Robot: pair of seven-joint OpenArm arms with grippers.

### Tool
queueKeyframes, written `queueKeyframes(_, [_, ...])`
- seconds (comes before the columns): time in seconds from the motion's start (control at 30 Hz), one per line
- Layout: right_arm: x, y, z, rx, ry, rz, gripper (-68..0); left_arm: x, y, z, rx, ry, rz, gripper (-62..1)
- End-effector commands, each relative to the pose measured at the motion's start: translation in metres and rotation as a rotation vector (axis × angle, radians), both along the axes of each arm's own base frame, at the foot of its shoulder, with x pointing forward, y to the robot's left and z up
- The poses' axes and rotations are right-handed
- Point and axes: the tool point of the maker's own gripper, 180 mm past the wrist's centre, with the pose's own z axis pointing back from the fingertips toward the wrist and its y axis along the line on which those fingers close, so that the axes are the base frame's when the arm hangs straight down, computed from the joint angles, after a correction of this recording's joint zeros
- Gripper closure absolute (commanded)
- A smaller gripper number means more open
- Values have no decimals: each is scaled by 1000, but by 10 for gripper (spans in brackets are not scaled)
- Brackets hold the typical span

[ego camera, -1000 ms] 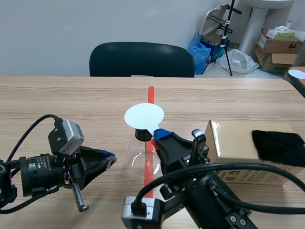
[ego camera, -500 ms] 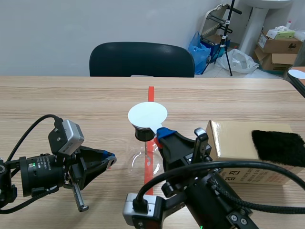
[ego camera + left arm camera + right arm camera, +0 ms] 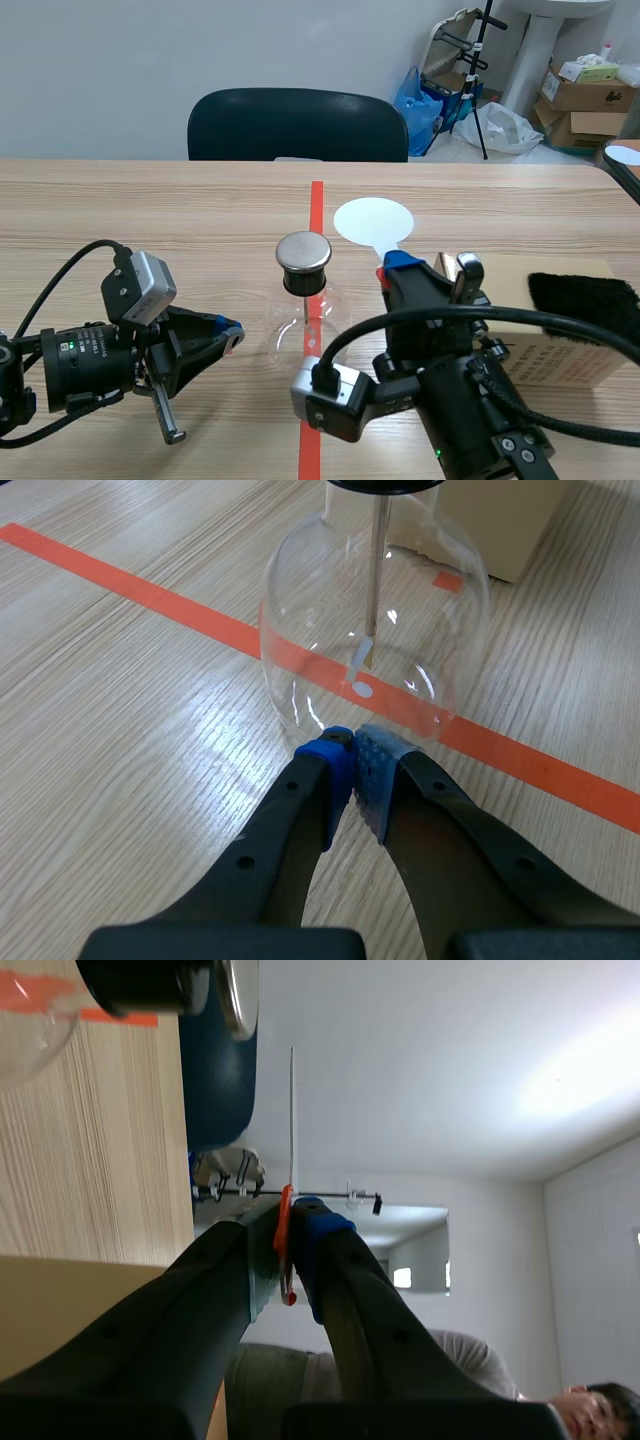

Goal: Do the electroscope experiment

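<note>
Pinches seemingly light, flimsy disc (image 3: pixel 373 221) by handle in right end effector (image 3: pixel 285 1222); holds left end effector (image 3: pixel 352 755) pressed together, empty. Treat glass flask (image 3: pixel 305 320) as fragile; grip neck.

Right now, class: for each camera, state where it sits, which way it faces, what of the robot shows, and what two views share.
Scene view: between the arms, facing across the table toward the chair; both arms show.
Left wrist view: on the left arm, looking down past the shut left end effector at the flask.
Right wrist view: on the right arm, rolled sideways; the right end effector grips the white disc.
Shared: all three show the flask.
</note>
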Motion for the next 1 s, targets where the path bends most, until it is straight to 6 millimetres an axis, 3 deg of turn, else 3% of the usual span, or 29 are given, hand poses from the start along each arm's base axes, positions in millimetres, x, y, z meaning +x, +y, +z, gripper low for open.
queueKeyframes(0.0, [7, -7, 12, 11, -43, -30, -10, 5, -2, 8, -28, -18, 7, -31])
queueKeyframes(0.4, [14, -41, 14, 22, -48, -226, -10, 5, -2, 8, -28, -18, 7, -31])
queueKeyframes(0.97, [15, -53, 14, 26, -49, -289, -10, 5, -2, 8, -28, -18, 7, -31])
